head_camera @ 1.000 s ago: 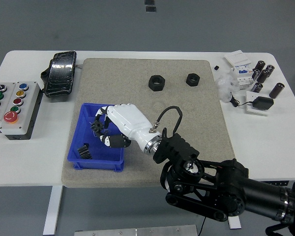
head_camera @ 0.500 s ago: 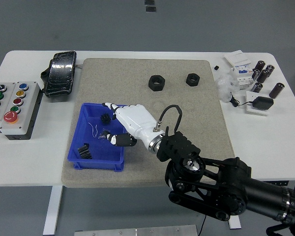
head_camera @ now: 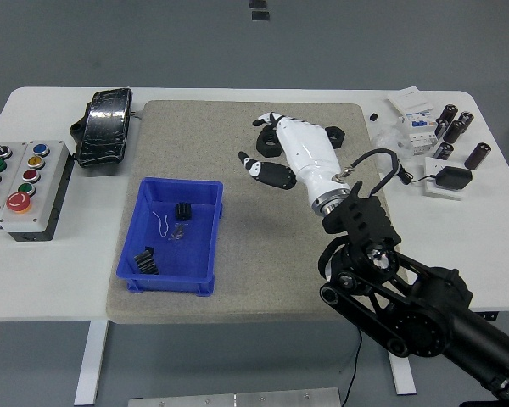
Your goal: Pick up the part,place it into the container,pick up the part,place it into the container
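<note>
My right hand (head_camera: pixel 253 141) is white, on a black arm that comes in from the lower right. It hovers open over the far middle of the grey mat (head_camera: pixel 348 220), holding nothing. Its fingers (head_camera: pixel 267 122) reach over a black hex nut (head_camera: pixel 269 147), which is partly hidden behind them. A second black nut (head_camera: pixel 334 134) peeks out just right of the hand. The blue container (head_camera: pixel 130 262) sits at the mat's near left. Inside it lie a small black gear (head_camera: pixel 182 210), another black part (head_camera: pixel 146 259) and a bit of thin wire (head_camera: pixel 162 224).
A grey button box (head_camera: pixel 25 180) stands at the left edge, with a black wrapped pedal (head_camera: pixel 105 126) behind it. At the far right are a white breaker (head_camera: pixel 414 119), several black cylinders (head_camera: pixel 455 127) and a black adapter (head_camera: pixel 452 178) with its cable.
My right hand has let go of a black part in the blue container. It has then swung up and to the right, from the container to the nuts at the far middle of the mat.
</note>
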